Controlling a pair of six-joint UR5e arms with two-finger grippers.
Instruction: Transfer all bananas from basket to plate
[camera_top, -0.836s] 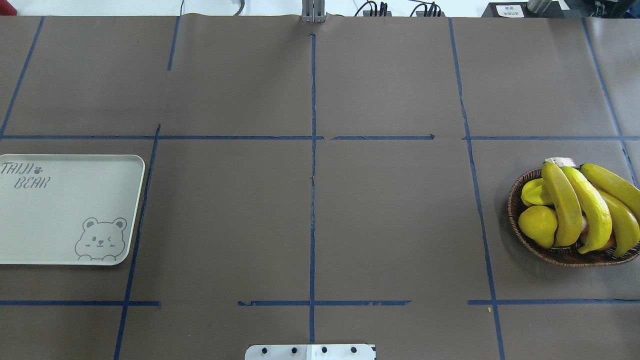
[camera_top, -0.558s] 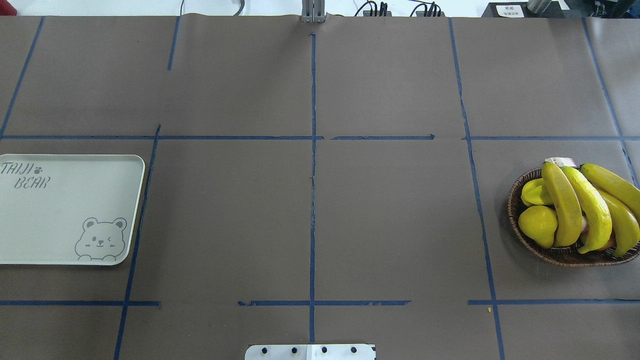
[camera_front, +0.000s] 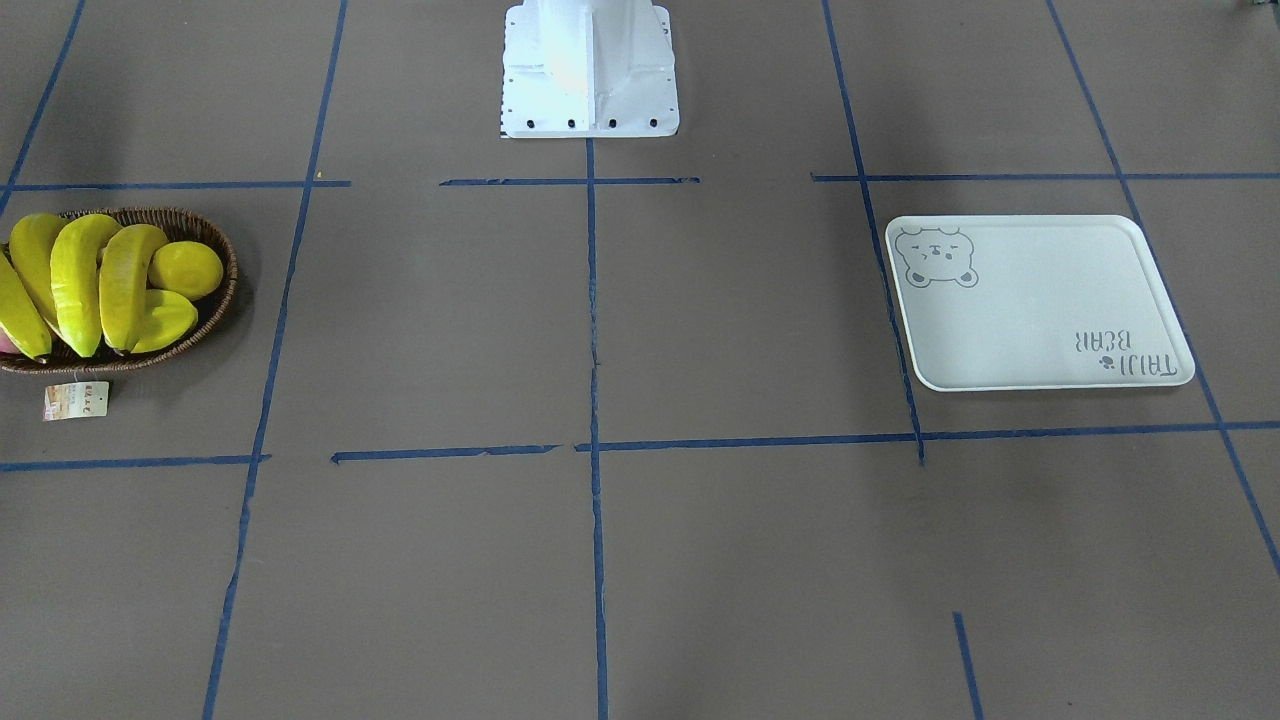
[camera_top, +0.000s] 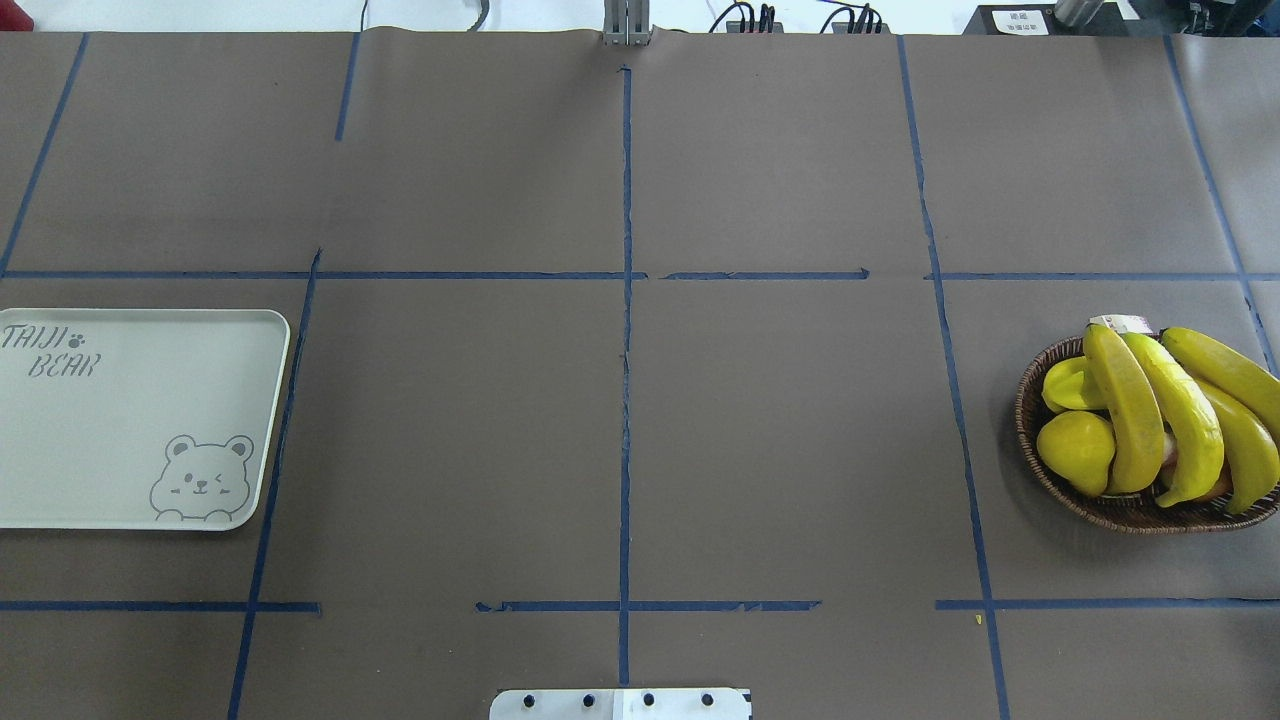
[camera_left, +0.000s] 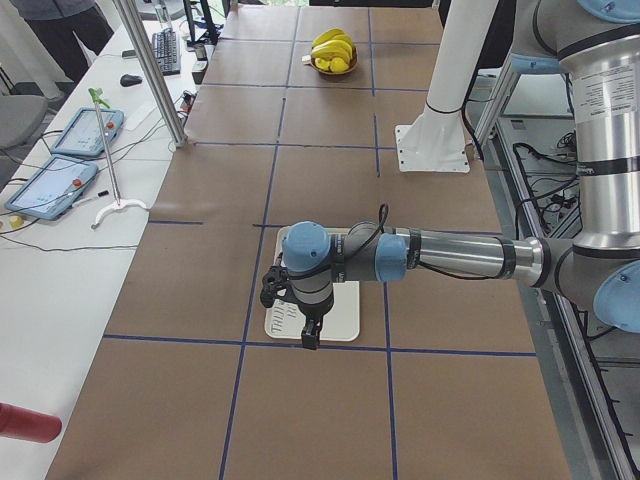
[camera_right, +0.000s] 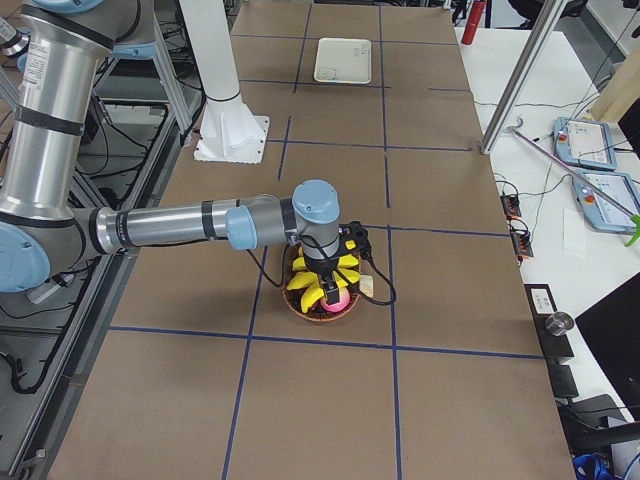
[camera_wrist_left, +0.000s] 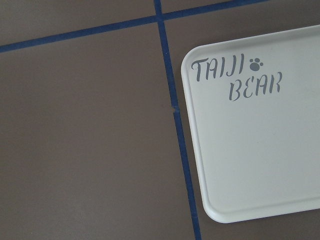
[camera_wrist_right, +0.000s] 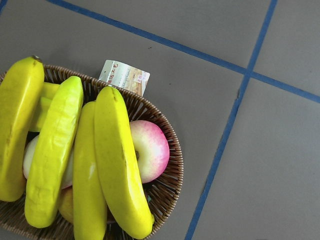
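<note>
1. Tabletop (camera_top: 640, 400): brown paper gridded with blue tape. Wide stretch between basket and plate, so a long carry, likely with a hand-over. Judged the main chance for a drop.
2. Plate (camera_top: 130, 420): on the robot's left, holding nothing. Left end effector (camera_left: 310, 335) poised over its edge. Impossible to tell how far open; nothing seen in it.
3. Basket (camera_top: 1030, 440): on the robot's right, with the right end effector (camera_right: 328, 290) hanging above the fruit. Opening likewise impossible to tell. Light wicker, probably apt to shift or tip under a sideways pull.
4. Bananas (camera_top: 1130, 410): all four in the basket, lying side by side and touching, ends past the rim. Smooth and curved, likely to swivel or slip in a pinch. Lifting one could drag a neighbour out.
5. Pink apple (camera_wrist_right: 150, 150), lemon-like fruit (camera_top: 1075, 450) and starfruit (camera_top: 1070, 385): wedged beside and beneath the bananas. Yellow ones easily mistaken for targets.
6. Paper tag (camera_front: 75, 400): flat just outside the rim. No obstacle.
</note>
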